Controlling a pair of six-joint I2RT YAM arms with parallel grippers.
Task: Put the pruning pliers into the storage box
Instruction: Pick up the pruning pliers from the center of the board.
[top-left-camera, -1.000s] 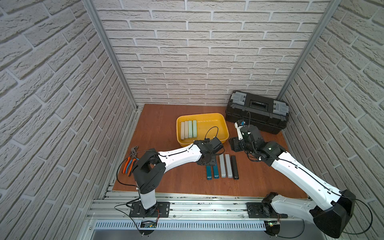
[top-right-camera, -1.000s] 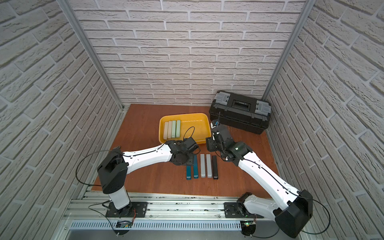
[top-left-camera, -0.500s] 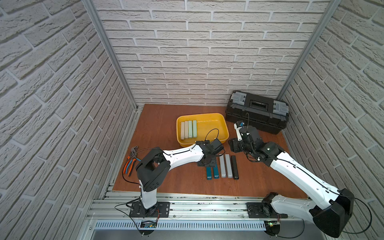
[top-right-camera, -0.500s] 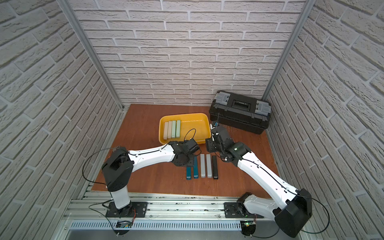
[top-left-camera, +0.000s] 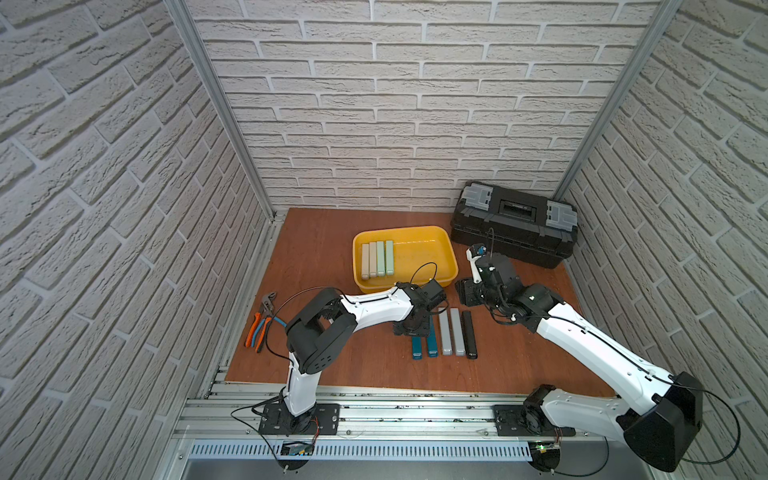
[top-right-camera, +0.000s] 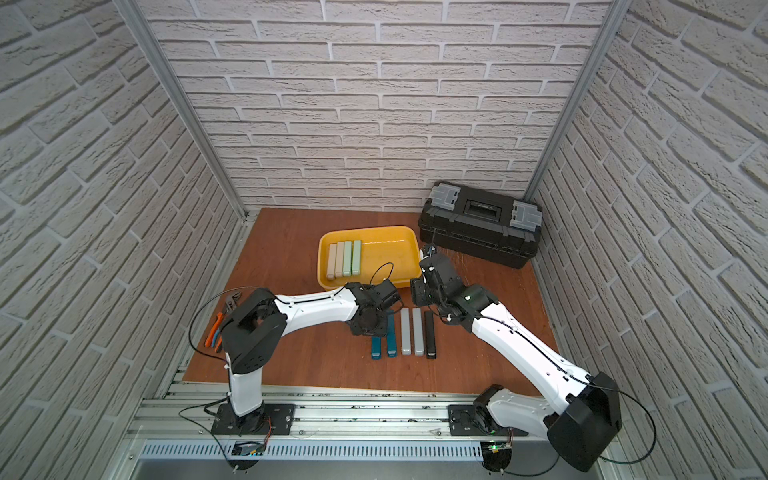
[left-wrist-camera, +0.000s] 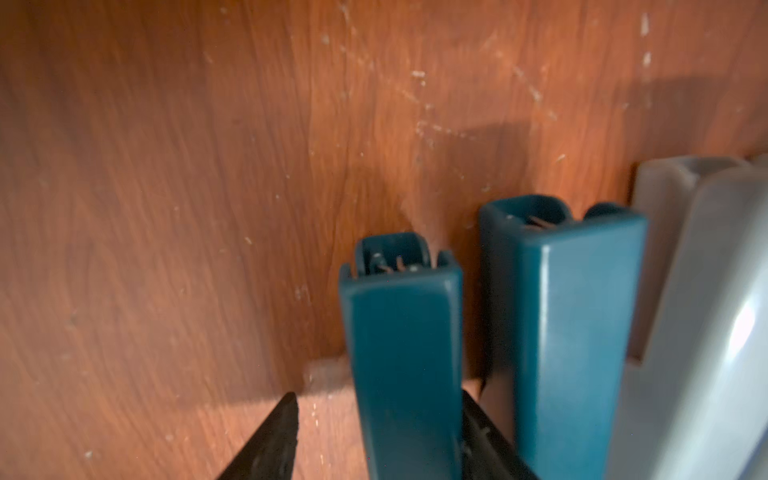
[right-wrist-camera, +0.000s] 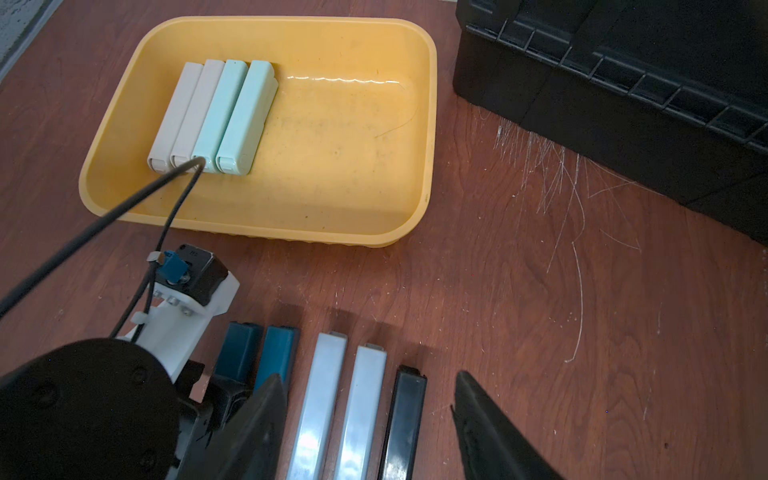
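On the brown table (top-left-camera: 332, 257), five of the pruning pliers (top-left-camera: 445, 336) lie flat in a neat row, side by side: two teal bars, two grey bars (top-left-camera: 457, 332) and one black bar (top-left-camera: 469, 334). The outer teal bar (left-wrist-camera: 403, 353) is at one end of the row, and the second teal bar (left-wrist-camera: 573, 332) lies just beside it.

The left gripper (left-wrist-camera: 378, 399) is down over the outer teal bar, with one finger on each side of it. One finger (left-wrist-camera: 270, 436) has a strip of bare table between it and the bar. The other finger looks to be right against the bar, in the gap between the two teal bars. So the jaws are partly open and are not squeezing the bar.

The other four pliers lie in the yellow storage box (top-left-camera: 419, 257), just behind the row. They are two beige bars (right-wrist-camera: 183, 112) and two mint green bars (right-wrist-camera: 232, 116), packed together at one side of it.

The right gripper (right-wrist-camera: 369, 376) hangs over the far end of the row, by the grey and black bars. Its jaws are wide apart and hold nothing.

A black toolbox (top-left-camera: 513, 232) stands near the storage box, by the back wall. The orange and blue handled pliers (top-left-camera: 259, 328) lie at the table's left edge, well apart from the row.
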